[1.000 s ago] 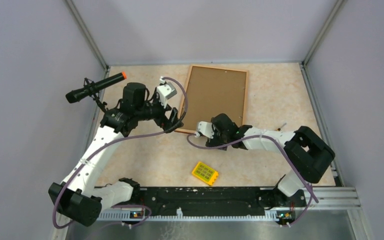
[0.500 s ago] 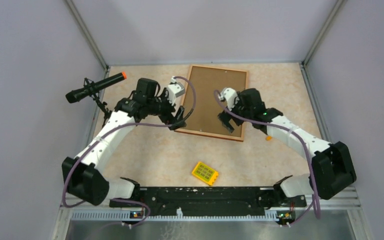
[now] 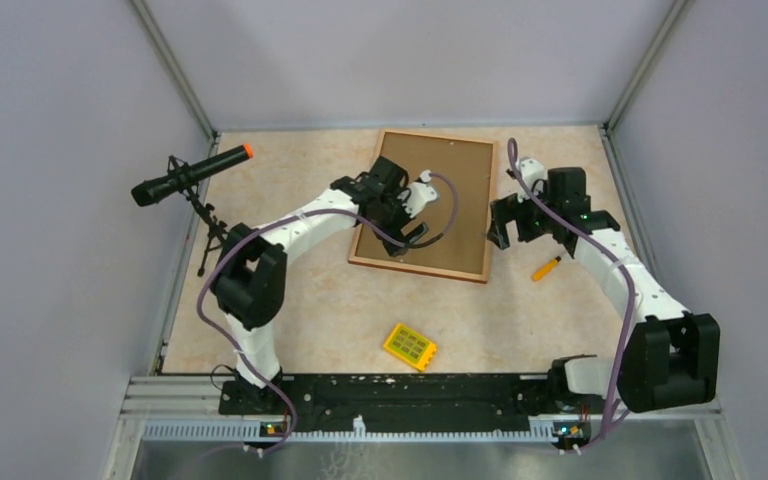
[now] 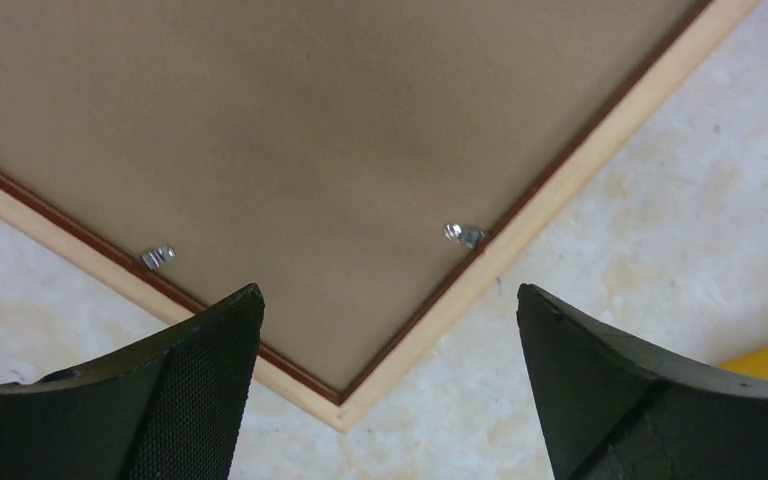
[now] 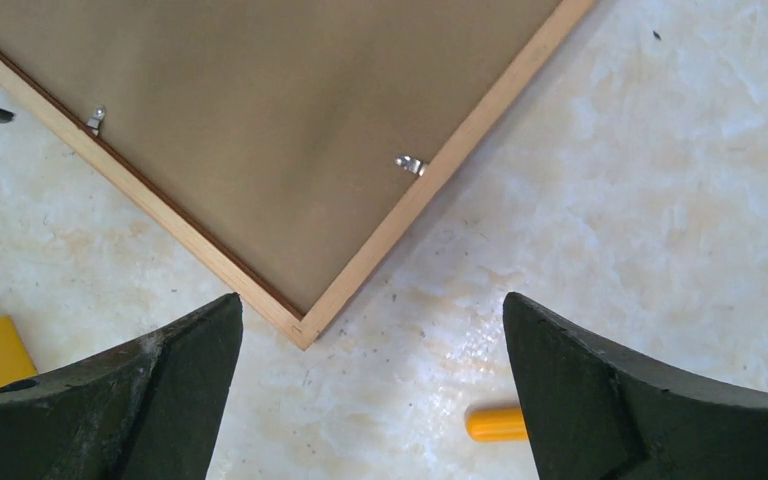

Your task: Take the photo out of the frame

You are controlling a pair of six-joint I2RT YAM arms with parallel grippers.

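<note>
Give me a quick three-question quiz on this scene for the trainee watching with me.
1. True or false: the frame lies on the table with its brown back facing up.
2. Pick one. The right gripper is: A) shut on the frame's edge; B) open, holding nothing; C) out of every view.
3. Fill in: the left wrist view shows ___ metal clips along the frame's inner edge.

Key: 1 true; 2 B; 3 two.
</note>
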